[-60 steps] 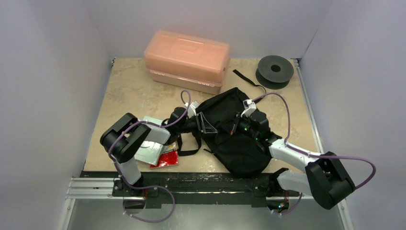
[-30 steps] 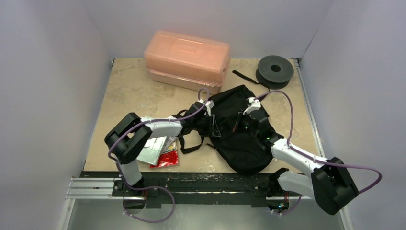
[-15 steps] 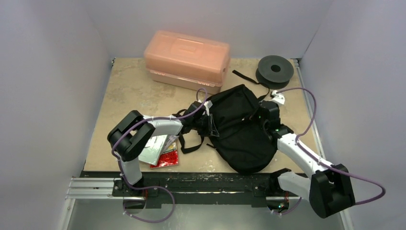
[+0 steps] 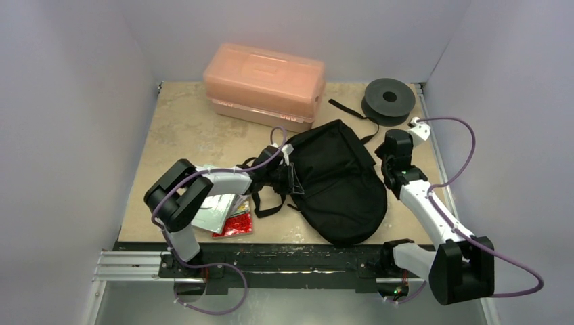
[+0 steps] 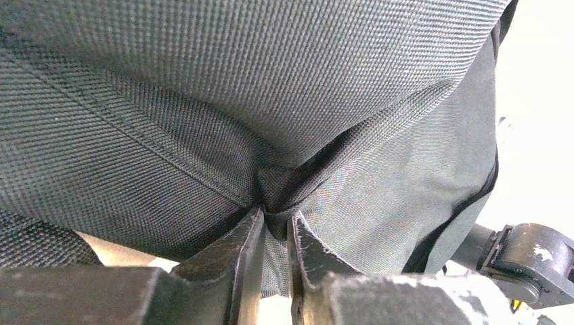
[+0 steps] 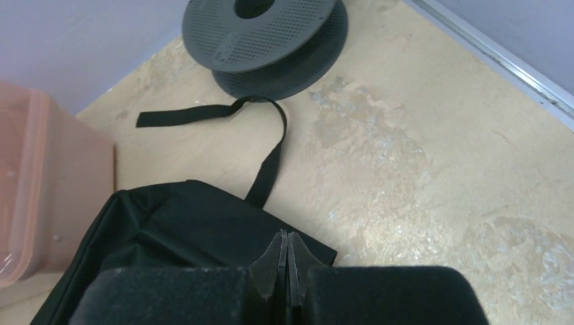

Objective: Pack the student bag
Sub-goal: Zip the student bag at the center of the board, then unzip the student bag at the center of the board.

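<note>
At mid-table the student bag (image 4: pixel 342 186) lies slumped near the orange box (image 4: pixel 264 78). The left gripper (image 5: pixel 274 222) pinches a thin fold of its fabric; the right gripper (image 6: pixel 285 238), jaws pressed together on nothing, hovers over its far corner. That slight pinch may slip, dropping the fabric if pulled.

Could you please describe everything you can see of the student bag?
The student bag is soft black woven fabric, lying slumped on the table. A strap trails from its far end to the black spool. The left tool pinches a fold on its left side; the shut right tool hangs over its far right corner.
</note>
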`<action>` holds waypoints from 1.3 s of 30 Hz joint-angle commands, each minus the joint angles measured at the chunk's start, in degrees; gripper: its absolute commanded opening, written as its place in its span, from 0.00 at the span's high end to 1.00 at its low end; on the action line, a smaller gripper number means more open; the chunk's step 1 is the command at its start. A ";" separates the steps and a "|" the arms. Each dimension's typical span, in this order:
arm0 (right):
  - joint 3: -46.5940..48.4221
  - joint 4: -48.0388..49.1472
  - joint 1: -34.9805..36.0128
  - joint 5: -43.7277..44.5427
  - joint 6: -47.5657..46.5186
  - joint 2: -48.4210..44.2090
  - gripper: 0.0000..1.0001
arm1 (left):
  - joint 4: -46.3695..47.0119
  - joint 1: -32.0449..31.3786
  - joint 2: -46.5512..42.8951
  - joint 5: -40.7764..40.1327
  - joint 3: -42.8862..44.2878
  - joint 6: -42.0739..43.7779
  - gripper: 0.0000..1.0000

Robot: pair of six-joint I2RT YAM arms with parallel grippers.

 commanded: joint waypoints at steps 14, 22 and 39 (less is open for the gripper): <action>5.21 -7.05 3.53 -46.66 -16.90 11.21 0.31 | 7.08 1.03 -19.85 3.05 -6.76 8.05 0.36; 6.42 -7.81 24.34 -43.20 -17.05 11.98 0.23 | 2.55 1.07 -26.29 -6.26 -10.14 5.35 0.34; 3.66 -15.57 53.65 -17.03 -10.46 9.05 0.06 | -3.67 4.84 -25.51 -12.06 -15.18 -4.51 0.38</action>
